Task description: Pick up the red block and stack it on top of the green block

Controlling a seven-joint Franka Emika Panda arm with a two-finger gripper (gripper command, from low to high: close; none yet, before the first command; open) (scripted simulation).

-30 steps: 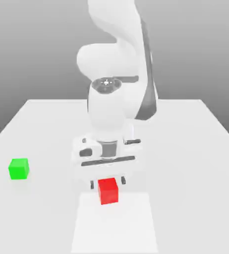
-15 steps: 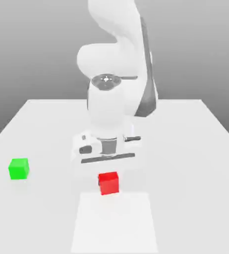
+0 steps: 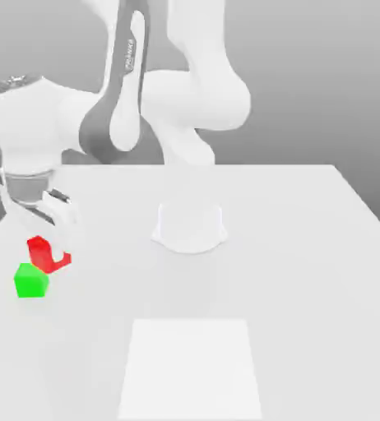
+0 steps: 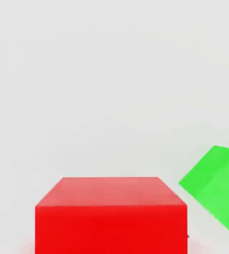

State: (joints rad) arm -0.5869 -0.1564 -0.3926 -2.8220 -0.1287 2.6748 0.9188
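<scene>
Over at the exterior view's left side of the white table (image 3: 292, 247), my gripper (image 3: 52, 247) is clamped on the red block (image 3: 45, 253), holding it tilted and clear of the tabletop. It hangs just above and beside the green block (image 3: 30, 280), which sits on the table. From my hand camera, the red block (image 4: 111, 213) is close up, the green block (image 4: 215, 186) off to its side.

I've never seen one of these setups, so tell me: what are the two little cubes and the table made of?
It is a simulator's render, so material is a guess. The red block and the green block look like plain matte plastic or painted wood: flat colour, no shine, no grain. The table is a smooth, dull white surface with no texture, perhaps laminate.
</scene>
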